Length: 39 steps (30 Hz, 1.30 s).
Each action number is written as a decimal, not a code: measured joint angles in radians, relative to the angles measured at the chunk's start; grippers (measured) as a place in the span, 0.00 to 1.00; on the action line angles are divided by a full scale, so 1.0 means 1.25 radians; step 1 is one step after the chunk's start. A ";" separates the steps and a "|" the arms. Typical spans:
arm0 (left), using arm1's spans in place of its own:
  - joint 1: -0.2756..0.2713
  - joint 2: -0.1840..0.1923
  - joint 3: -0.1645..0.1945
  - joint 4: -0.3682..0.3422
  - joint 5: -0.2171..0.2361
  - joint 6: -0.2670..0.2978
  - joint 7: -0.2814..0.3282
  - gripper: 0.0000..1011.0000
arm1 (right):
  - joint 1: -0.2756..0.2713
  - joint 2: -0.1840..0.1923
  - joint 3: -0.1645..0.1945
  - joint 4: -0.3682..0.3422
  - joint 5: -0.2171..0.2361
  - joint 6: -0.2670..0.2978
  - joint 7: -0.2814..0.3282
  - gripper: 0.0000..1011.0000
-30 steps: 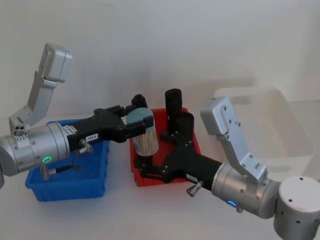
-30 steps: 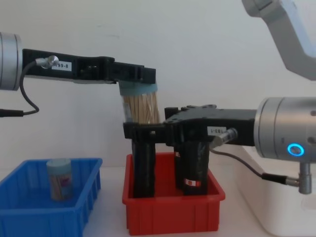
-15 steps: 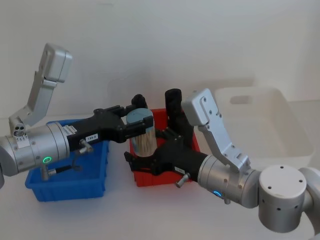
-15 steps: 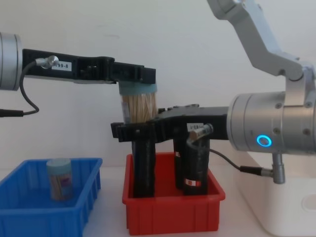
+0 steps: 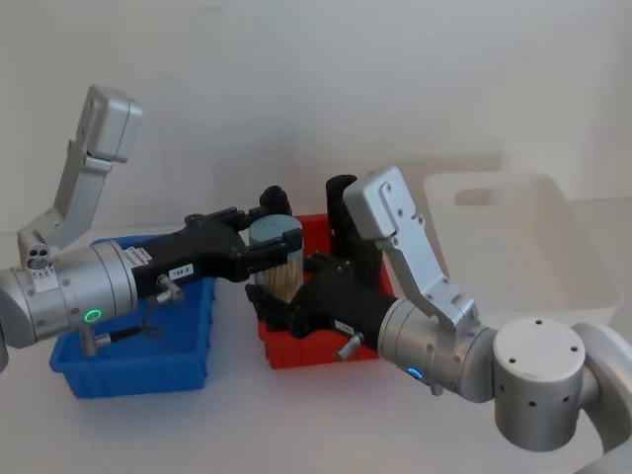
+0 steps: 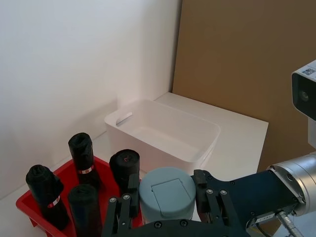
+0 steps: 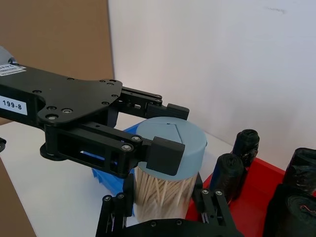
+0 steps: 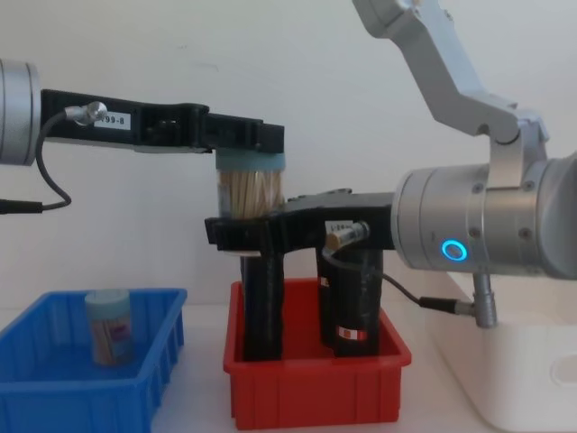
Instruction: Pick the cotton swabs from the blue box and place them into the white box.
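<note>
My left jaws (image 8: pixel 257 142) are shut tight on the pale blue cap of one jar of cotton swabs (image 8: pixel 251 188). They hold it up in the air, over the left end of the red bin (image 8: pixel 315 392). This arm has not moved at all in the last second.

The right jaws (image 8: pixel 236 227) are what has changed. A second ago they sat at about the same height, short of the jar. Now they have slid in, so one black finger stands on each side of the jar's see-through body, just under the cap. In the right wrist view I see the fingers close beside the jar. They look open around it, not squeezing yet. The big silver part of the right arm has swung in toward the middle too.

I think this means a hand-over. The left arm picked the jar up, and the right arm is about to take it, because the white box (image 5: pixel 583 286) sits far over on the right side of the worktop (image 5: pixel 197 425). Next I want the right jaws to close on the jar before the left jaws let go, or the jar could drop into the red bin.

The job is not near done. One more jar (image 8: pixel 108 327) stands in the blue box (image 8: pixel 144 397), and the white box looks bare inside.
</note>
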 joint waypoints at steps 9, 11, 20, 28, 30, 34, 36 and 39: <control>0.000 0.000 0.000 0.000 0.000 0.000 0.000 0.71 | 0.004 -0.005 -0.005 0.005 -0.001 -0.003 -0.013 0.64; 0.000 0.000 0.000 0.000 0.000 0.000 0.000 0.78 | 0.004 -0.005 -0.006 0.005 -0.001 -0.003 -0.016 0.64; 0.000 0.000 0.000 0.000 0.000 0.000 0.000 0.99 | 0.005 -0.005 -0.009 0.002 -0.007 -0.006 -0.028 0.64; 0.000 0.000 0.000 0.000 0.000 0.000 0.000 0.99 | -0.006 0.004 -0.009 -0.017 -0.011 -0.007 -0.046 0.64; 0.000 0.000 0.000 0.000 0.000 0.000 0.000 0.99 | -0.011 0.008 -0.007 -0.025 -0.009 -0.007 -0.053 0.64; 0.000 0.000 0.000 0.000 0.000 0.000 0.000 0.99 | -0.020 0.018 -0.001 -0.041 -0.001 -0.007 -0.067 0.64; 0.000 0.000 0.000 0.000 0.000 0.000 0.000 0.99 | -0.027 0.026 0.004 -0.050 0.005 -0.007 -0.079 0.64; 0.000 0.000 0.000 0.000 0.000 0.000 0.000 0.99 | -0.036 0.036 0.012 -0.062 0.014 -0.008 -0.095 0.64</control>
